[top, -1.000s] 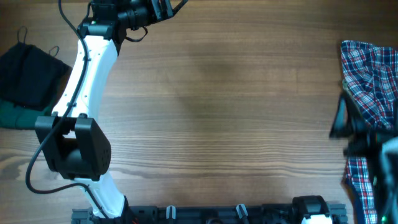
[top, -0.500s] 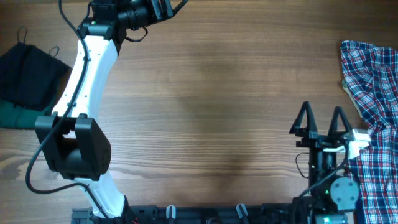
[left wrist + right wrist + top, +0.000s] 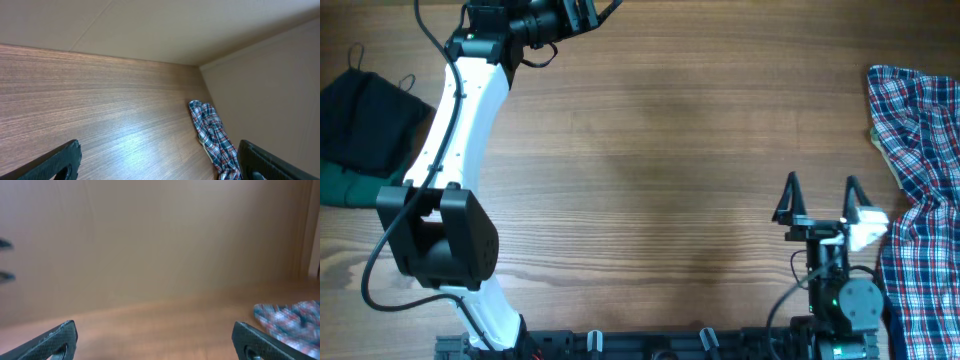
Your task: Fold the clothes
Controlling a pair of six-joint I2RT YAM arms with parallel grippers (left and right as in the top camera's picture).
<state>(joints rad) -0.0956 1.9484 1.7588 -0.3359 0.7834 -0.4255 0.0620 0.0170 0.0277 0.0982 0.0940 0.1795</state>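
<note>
Overhead view, 2 grippers. Jaws of the right gripper point(image 3: 821, 185) are spread fully, nothing held; the left gripper point(image 3: 159, 150) is also wide and empty. The plaid shirt point(image 3: 920, 130) is bunched at the right edge of the table point(image 3: 650, 150), beside the right gripper; the black garment point(image 3: 365, 125) and green top point(image 3: 340, 185) are heaped far left. Risk: several crumpled layers may be pinched together.

Plaid shirt point(image 3: 920, 150), red-blue-white: crumpled, unfolded, strung out in a long strip down the right side of the overhead view, partly cut off by the frame. Black garment point(image 3: 365, 125): bunched heap at far left, 2 thin strap loops poking out. Dark green fabric point(image 3: 345, 187): touching the heap's near side.
</note>
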